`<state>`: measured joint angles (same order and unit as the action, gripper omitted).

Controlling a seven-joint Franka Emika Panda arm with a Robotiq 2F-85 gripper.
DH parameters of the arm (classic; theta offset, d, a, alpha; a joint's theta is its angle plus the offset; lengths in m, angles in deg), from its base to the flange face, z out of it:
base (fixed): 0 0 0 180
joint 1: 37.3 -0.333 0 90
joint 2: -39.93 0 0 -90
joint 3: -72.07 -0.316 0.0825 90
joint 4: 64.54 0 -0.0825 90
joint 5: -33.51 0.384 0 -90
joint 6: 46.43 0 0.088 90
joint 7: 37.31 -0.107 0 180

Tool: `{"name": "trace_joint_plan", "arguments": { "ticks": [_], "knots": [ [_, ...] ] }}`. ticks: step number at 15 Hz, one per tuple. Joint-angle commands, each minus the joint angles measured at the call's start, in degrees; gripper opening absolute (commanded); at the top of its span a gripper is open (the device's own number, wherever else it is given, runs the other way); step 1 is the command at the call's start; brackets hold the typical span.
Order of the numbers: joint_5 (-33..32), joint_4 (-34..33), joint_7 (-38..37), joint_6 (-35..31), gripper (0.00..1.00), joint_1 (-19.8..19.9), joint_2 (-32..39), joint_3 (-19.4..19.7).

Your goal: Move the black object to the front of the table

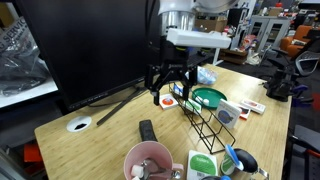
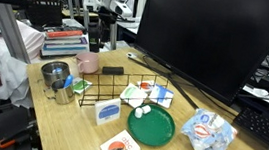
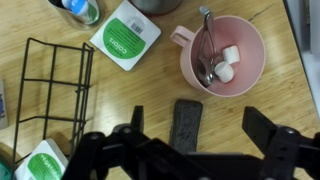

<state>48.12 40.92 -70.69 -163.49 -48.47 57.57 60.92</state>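
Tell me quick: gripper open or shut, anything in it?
Gripper: open, holding nothing. The black object lies on the table below it, not gripped.

Fingers (image 3: 285, 150) cropped by wrist view's bottom edge.

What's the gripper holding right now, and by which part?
Nothing. The gripper is open above the table; in the wrist view the black object lies flat between its spread jaws, untouched.

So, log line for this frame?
stage: pre-grasp | gripper: jaws open, empty, above table | black bar: flat on table, beside pink mug, ungrasped
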Motion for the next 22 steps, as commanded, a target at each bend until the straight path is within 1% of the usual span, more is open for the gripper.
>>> {"name": "trace_joint_plan", "arguments": {
  "ticks": [1,3,5,9,14,18,22],
  "knots": [
    [-3.25,-12.44,-0.01,3.95,1.0,-2.96,9.9,1.38],
    [-4.55,-17.67,0.7,5.73,1.0,-4.46,14.82,1.69],
    [-5.34,-21.29,0.75,7.8,1.0,-5.7,18.6,2.09],
    [-6.33,-23.86,0.55,11.19,1.0,-7.09,22.85,3.49],
    [-5.87,-24.48,-0.81,9.35,1.0,-7.52,25.78,4.85],
    [-3.97,-24.64,-0.74,8.26,1.0,-6.78,28.02,4.68],
    [-3.37,-25.15,-1.46,4.44,1.0,-7.18,29.68,4.87]
  ]
}}
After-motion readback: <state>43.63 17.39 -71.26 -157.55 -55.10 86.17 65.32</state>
